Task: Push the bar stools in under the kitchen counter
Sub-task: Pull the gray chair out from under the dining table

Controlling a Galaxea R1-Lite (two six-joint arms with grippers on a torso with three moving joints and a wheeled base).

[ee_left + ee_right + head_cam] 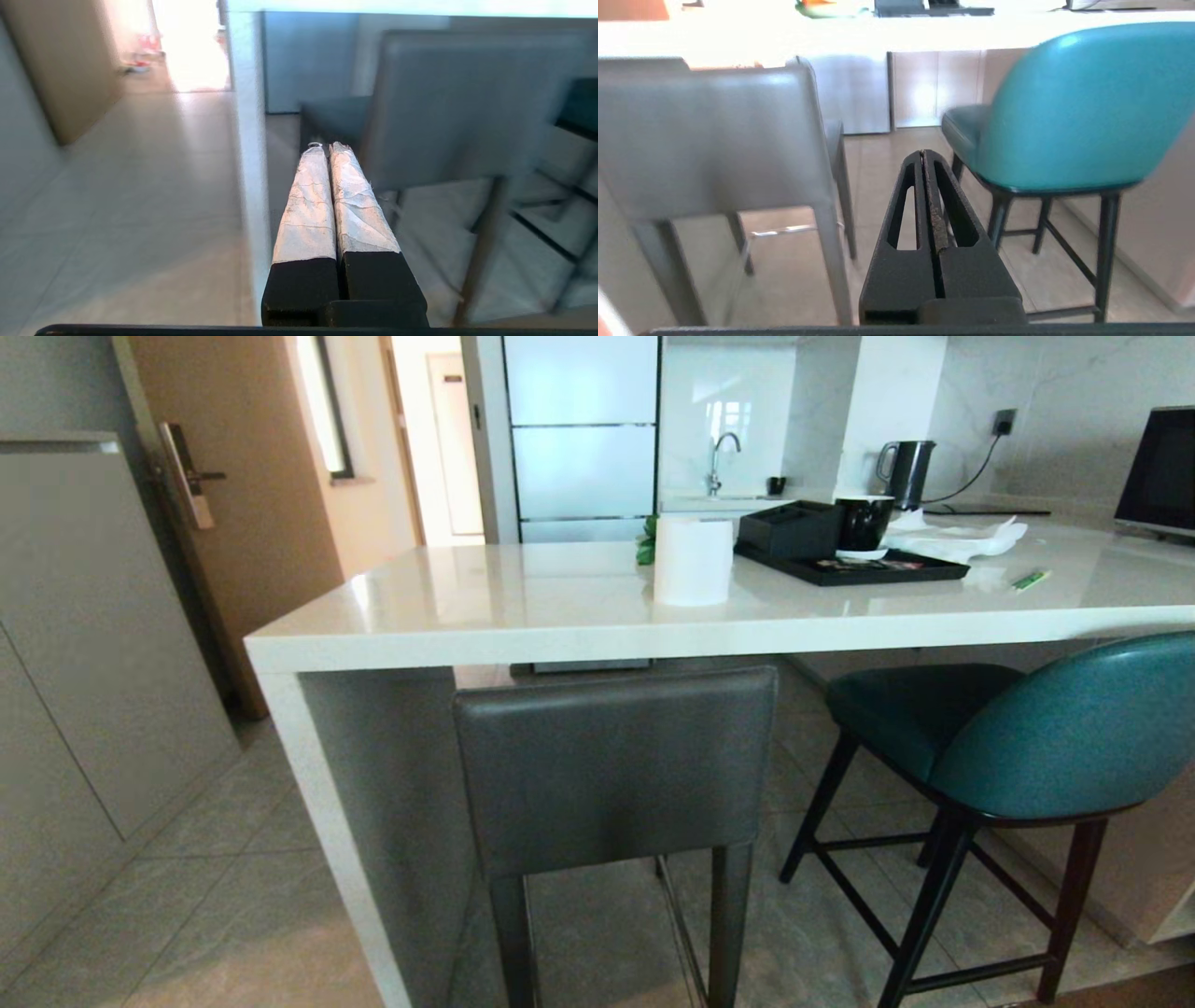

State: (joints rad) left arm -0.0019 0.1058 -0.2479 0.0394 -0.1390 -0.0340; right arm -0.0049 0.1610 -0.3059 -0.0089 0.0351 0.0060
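Two bar stools stand at the white kitchen counter (579,625). The dark-grey stool (616,765) has its square back toward me, just below the counter's front edge beside the slab end panel (327,831). The teal stool (1064,737) stands to its right, turned at an angle, with its curved back out from the counter. Neither arm shows in the head view. My left gripper (327,147) is shut and empty, pointing at the grey stool (467,98) near the end panel (247,140). My right gripper (923,153) is shut and empty, aimed between the grey stool (710,135) and the teal stool (1078,107).
On the countertop stand a paper roll (693,560), a black tray (854,567) with a box and mug, and a green pen (1030,581). A grey cabinet (84,663) lines the left side. A tiled aisle runs between it and the end panel toward a door (252,504).
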